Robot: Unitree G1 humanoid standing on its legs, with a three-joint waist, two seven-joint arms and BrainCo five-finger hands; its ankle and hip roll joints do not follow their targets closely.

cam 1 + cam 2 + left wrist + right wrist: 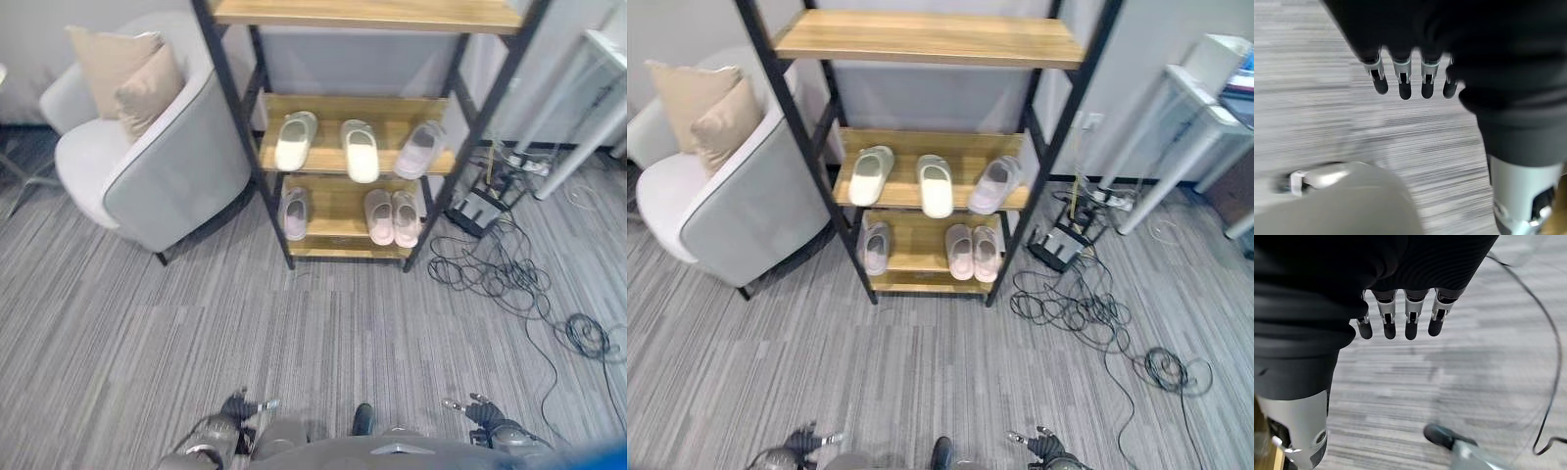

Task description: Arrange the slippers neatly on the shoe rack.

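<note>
Slippers all up on the shoe rack at 12 o'clock, none on the carpet. Middle shelf: pale green slipper at 9 o'clock, white slipper in the middle, lilac slipper at 3 o'clock and turned a bit sideways. Low shelf: one grey slipper alone at 9 o'clock, pink pair side by side at 3 o'clock, touching. Left hand down at 7 o'clock, right hand down at 5 o'clock, both with fingers straight and loose, holding nothing, hanging over bare carpet well away from the rack. Both moving fast, probably low because no slipper left to pick up. Maybe still needed: straightening the lilac slipper. Grey chair with cushions at 10 o'clock
</note>
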